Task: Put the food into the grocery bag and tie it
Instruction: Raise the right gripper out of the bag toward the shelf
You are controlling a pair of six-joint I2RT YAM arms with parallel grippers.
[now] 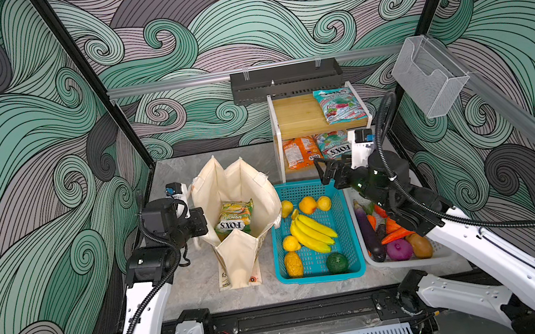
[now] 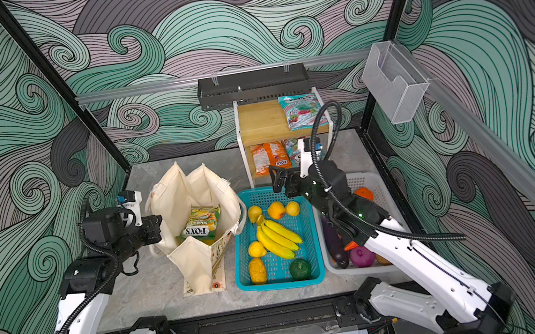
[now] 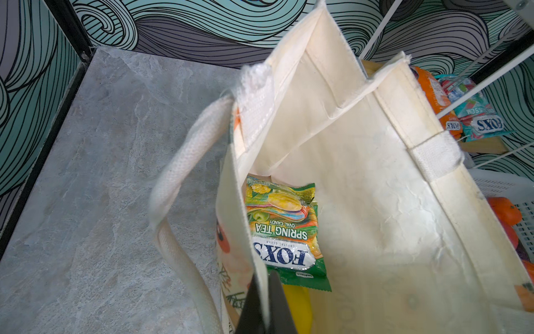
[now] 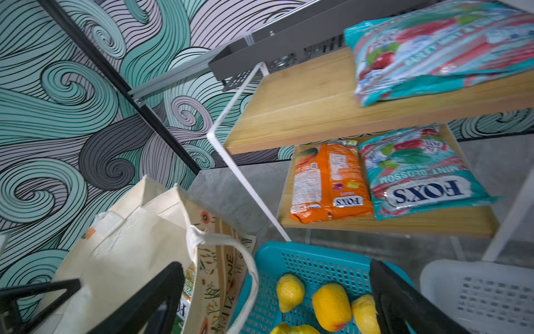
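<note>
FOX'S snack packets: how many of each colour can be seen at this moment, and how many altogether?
Green packet: 1, lying inside the grocery bag
Orange packet: 1
Teal packets: 2
Total: 4

Black right gripper [image 4: 274,267], jaws spread wide, over far rim of teal basket [image 4: 318,257]; yellow fruits [image 4: 331,306] inside. Grocery bag [image 4: 130,231] just beside basket (green packet [image 4: 189,282] partly seen inside). Orange packet [image 4: 326,182], teal packet [image 4: 422,176] side by side on lower shelf [image 4: 390,224].
</note>
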